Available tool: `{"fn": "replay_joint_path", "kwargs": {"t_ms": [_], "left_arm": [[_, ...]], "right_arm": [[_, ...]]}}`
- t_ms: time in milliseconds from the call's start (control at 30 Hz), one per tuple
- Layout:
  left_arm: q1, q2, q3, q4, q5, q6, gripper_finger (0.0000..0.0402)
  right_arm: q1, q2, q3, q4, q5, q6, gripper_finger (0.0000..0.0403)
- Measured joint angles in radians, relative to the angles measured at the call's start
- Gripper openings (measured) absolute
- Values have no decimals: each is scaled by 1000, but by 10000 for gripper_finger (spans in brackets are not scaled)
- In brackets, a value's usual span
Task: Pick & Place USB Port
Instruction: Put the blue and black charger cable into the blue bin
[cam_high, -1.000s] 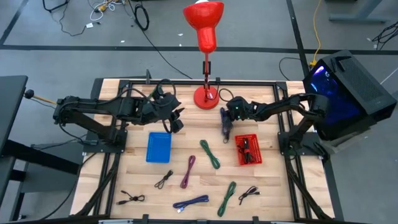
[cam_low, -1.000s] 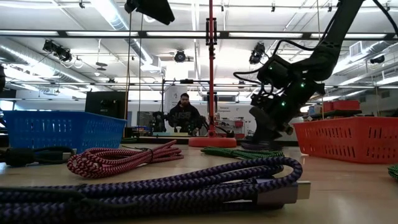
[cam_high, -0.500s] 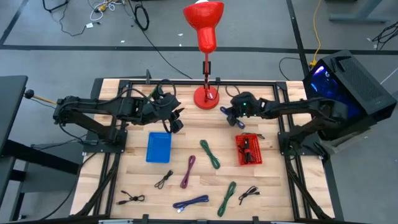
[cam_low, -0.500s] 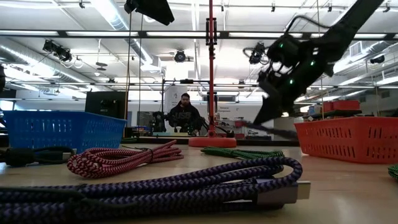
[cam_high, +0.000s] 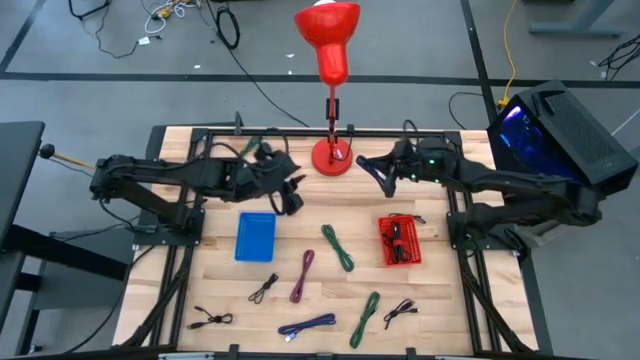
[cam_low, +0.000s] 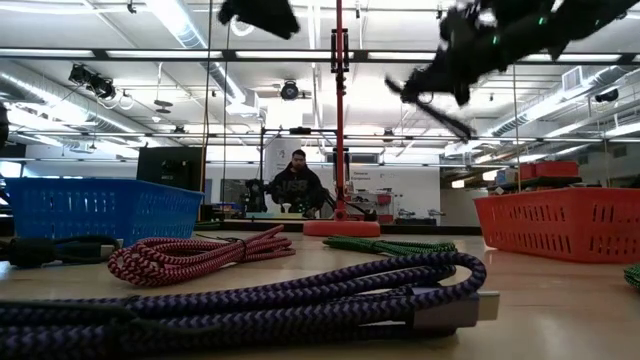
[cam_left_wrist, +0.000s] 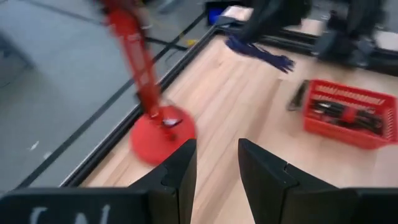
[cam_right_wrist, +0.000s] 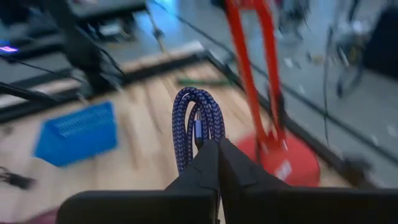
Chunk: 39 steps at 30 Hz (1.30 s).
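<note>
A bundled blue braided USB cable (cam_right_wrist: 198, 118) is up in the air over the table's far middle (cam_high: 372, 170), with my right gripper (cam_high: 388, 172) shut on it near the red stand's base (cam_high: 330, 155). In the low view it hangs high above the tabletop (cam_low: 430, 95). My left gripper (cam_high: 292, 196) hovers open beyond the blue basket (cam_high: 255, 237), with nothing between its fingers (cam_left_wrist: 217, 165). The red basket (cam_high: 398, 240) with dark cables inside sits on the table at the right. My right gripper pinches the bundle between its two fingers, near one end (cam_right_wrist: 200, 142). The looped bend of the bundle sticks out past the fingertips. The fingers come at it from the table's right, slanting a little downward. The cable is lifted clear of the table.
Loose cables lie on the near half of the table: green (cam_high: 337, 247), magenta (cam_high: 302, 275), another green (cam_high: 365, 318), purple-blue (cam_high: 308, 325) and small black ones (cam_high: 263, 288). The red stand rises at the far middle. A person sits in the room beyond (cam_low: 296, 185).
My right gripper has risen steeply from the table with the blue cable, drawn back toward the table's far right, and tipped from pointing down to nearly level. The cable, which lay on the table beside the red basket, is now lifted clear.
</note>
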Motion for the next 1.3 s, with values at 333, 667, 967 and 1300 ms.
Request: {"fn": "replay_joint_path", "kwargs": {"t_ms": [333,667,967,1300], "left_arm": [[27,118,-1,441,262,209,124],[76,175,-2,693,434,216,124],[77,200,-1,874,592,241,124],[77,206,-1,872,583,258,124]], "right_arm": [[207,-60,166,-21,7,-131,0],[341,-55,247,73,56,-246,0],[357,-9,247,138,72,-268,0],[356,37,247,240,44,-270,0]]}}
